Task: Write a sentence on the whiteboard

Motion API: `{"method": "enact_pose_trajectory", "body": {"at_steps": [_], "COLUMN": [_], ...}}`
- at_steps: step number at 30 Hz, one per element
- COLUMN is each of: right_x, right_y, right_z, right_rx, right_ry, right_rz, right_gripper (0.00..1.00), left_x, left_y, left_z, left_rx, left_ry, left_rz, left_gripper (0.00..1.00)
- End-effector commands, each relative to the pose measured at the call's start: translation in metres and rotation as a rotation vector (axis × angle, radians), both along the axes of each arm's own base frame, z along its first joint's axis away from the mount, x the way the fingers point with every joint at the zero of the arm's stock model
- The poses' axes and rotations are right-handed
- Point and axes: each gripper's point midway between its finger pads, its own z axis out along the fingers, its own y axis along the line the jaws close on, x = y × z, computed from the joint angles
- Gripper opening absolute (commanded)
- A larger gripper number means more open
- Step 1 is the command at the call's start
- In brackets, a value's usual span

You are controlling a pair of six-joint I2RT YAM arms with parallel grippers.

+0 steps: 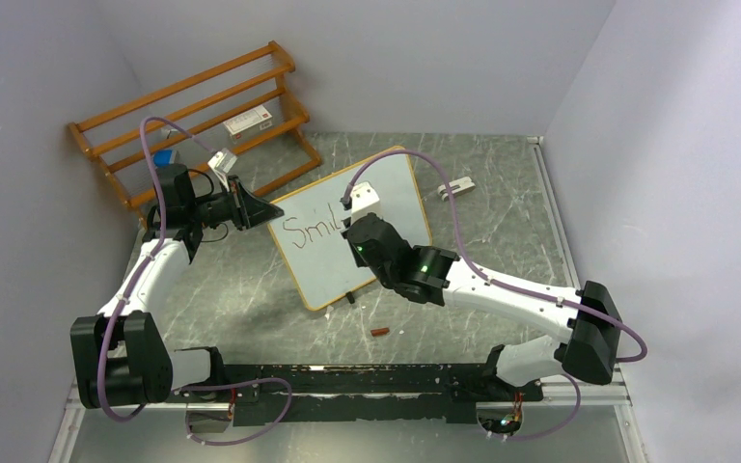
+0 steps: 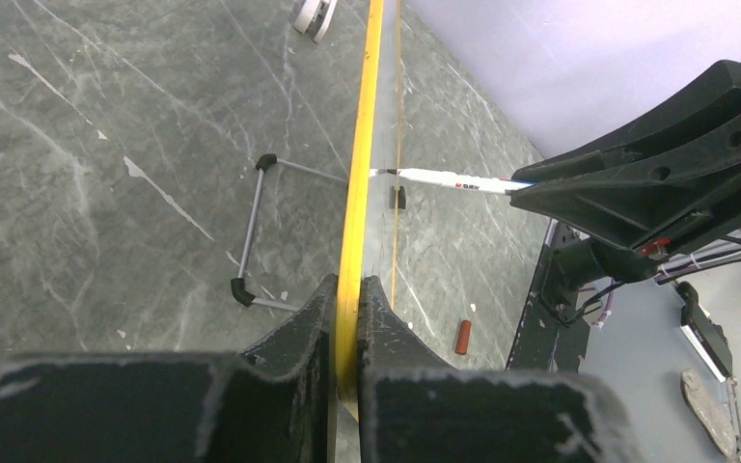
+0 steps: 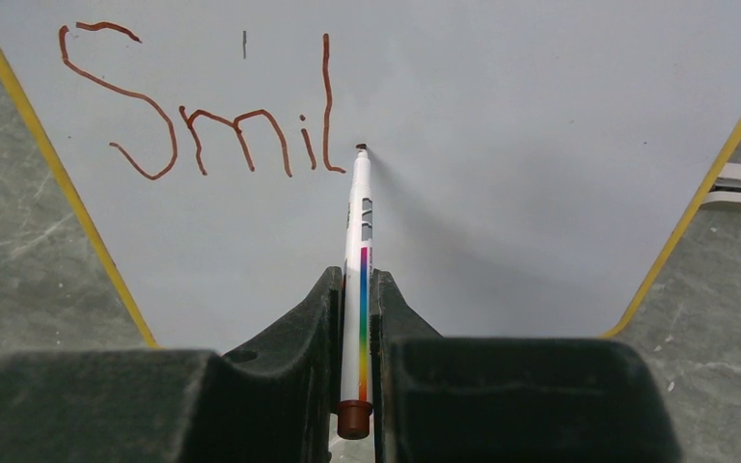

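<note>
While a box (image 1: pixel 249 122) lies in the rack (image 1: pixel 174 87), the whiteboard (image 1: pixel 400 198) reads "Smil"

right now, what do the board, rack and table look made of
Board: smooth white coated face, faintly glossy, with a thin yellowish rim, maybe wood. Rack: orange-brown varnished wood, judging by the slats' sheen. Table: grey-green with pale veins, stone or a stone-print laminate; cannot tell which.

We see plain pale lilac walls (image 1: pixel 367 58) on three sides, a grey-green marbled table (image 1: pixel 251 289), and an orange-brown slatted wooden rack (image 1: pixel 174 87) in the back-left corner.
</note>
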Motion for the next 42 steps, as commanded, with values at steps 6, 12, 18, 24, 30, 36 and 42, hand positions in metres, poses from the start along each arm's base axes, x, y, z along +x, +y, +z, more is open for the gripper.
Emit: {"method": "enact_pose_trajectory", "body": {"at_steps": [6,12,18,24,30,36,42], "right_x": [0.010,0.012,0.015,0.016,0.016,0.015,0.014], "right_y": [-0.015,-0.012,-0.010,-0.006,0.000,0.004,0.007], "right_z": [0.002,0.006,0.011,0.016,0.018,0.017,0.015], "right_rx": [-0.014,-0.002,0.012,0.023,0.033,0.034,0.029], "right_ry": [-0.022,-0.036,-0.052,-0.064,-0.064,-0.058,-0.049], "right_rz": [-0.068,-0.069,-0.070,-0.060,-0.037,-0.015,0.001], "right_gripper": [0.00,0.00,0.00,0.00,0.00,0.00,0.00], "left_x": [0.015,0.015,0.015,0.015,0.016,0.016,0.016], "left_y": [0.014,0.013,0.013,0.013,0.013,0.013,0.013], "left_z": [-0.017,-0.017,-0.017,-0.017,-0.017,-0.017,-0.017], "left_rx": [0.074,0.073,0.072,0.072,0.072,0.070,0.072], "left_ry": [-0.021,-0.022,-0.022,-0.022,-0.021,-0.021,-0.021], "left_rz": [0.072,0.071,0.071,0.070,0.071,0.070,0.071], "left_gripper": [0.05,0.05,0.05,0.05,0.05,0.05,0.05]}}
